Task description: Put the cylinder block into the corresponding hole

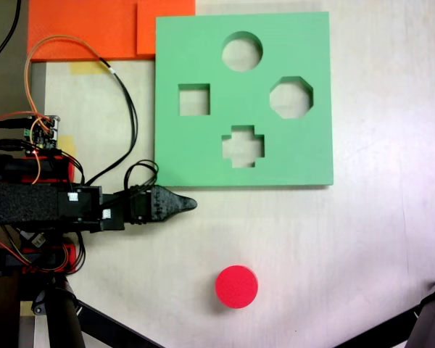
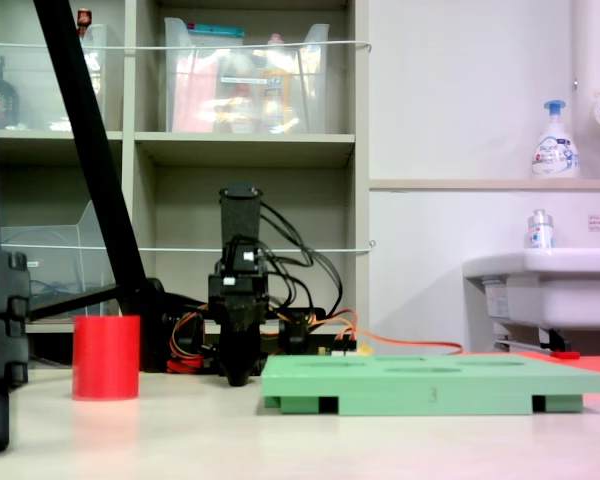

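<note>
Red cylinder block (image 1: 236, 286): upright on counter (image 1: 377, 246), well apart from green board (image 1: 196, 156). Tool (image 1: 185, 204): empty, apparently closed. Round hole (image 1: 242, 51) lies at the far edge (octagonal cutout (image 1: 291, 97) nearby); risk: wrong cutout, or tilted jam.

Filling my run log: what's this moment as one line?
hand: shut, empty, left of board | red cylinder: on table, untouched | round hole: empty | green board: flat
</note>
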`<state>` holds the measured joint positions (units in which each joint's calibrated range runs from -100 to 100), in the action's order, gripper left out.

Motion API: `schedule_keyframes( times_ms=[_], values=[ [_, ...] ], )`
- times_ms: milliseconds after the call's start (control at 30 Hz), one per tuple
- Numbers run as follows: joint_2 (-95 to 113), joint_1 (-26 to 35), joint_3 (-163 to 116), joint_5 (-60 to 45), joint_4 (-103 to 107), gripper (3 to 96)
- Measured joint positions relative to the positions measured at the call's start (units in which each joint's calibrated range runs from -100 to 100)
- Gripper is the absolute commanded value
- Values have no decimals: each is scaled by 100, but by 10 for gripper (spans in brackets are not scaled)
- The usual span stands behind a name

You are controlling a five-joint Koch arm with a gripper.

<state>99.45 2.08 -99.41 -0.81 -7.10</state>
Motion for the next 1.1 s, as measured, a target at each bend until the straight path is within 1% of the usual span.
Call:
schedule_keyframes(
  times_ms=[800, 967, 1100],
  values=[
    [0, 5, 0, 0, 0, 493],
    [14, 20, 0, 0, 0, 515],
    [0, -39, 0, 366, -29, 522]
  ],
)
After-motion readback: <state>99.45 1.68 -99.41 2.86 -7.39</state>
